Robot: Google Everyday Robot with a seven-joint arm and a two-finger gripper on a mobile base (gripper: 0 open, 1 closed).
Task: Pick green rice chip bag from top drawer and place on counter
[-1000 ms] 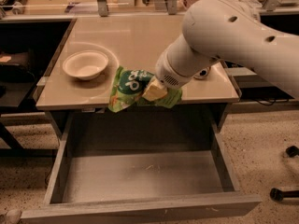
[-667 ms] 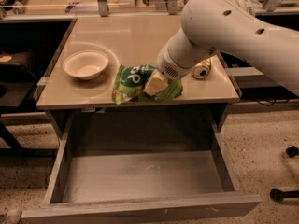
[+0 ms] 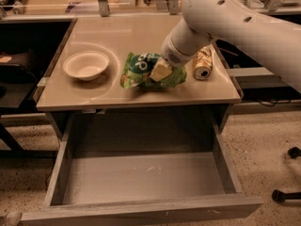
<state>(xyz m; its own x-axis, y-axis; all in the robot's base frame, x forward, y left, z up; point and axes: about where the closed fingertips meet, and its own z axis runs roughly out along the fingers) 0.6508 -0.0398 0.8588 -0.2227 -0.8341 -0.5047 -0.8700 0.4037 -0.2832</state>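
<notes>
The bag [image 3: 137, 66] is out of the drawer [image 3: 141, 178] and lies on the tabletop [image 3: 141, 32], near its middle, with the bowl [image 3: 86, 65] at 9 o'clock of it and the can [image 3: 203, 64] at 3 o'clock. The gripper [image 3: 161, 72] is on the bag's right half, and its jaws appear to pinch the bag. The drawer stands open at 6 o'clock of the tabletop. I judge the task nearly done: what is left is to release the bag and lift the arm away.
</notes>
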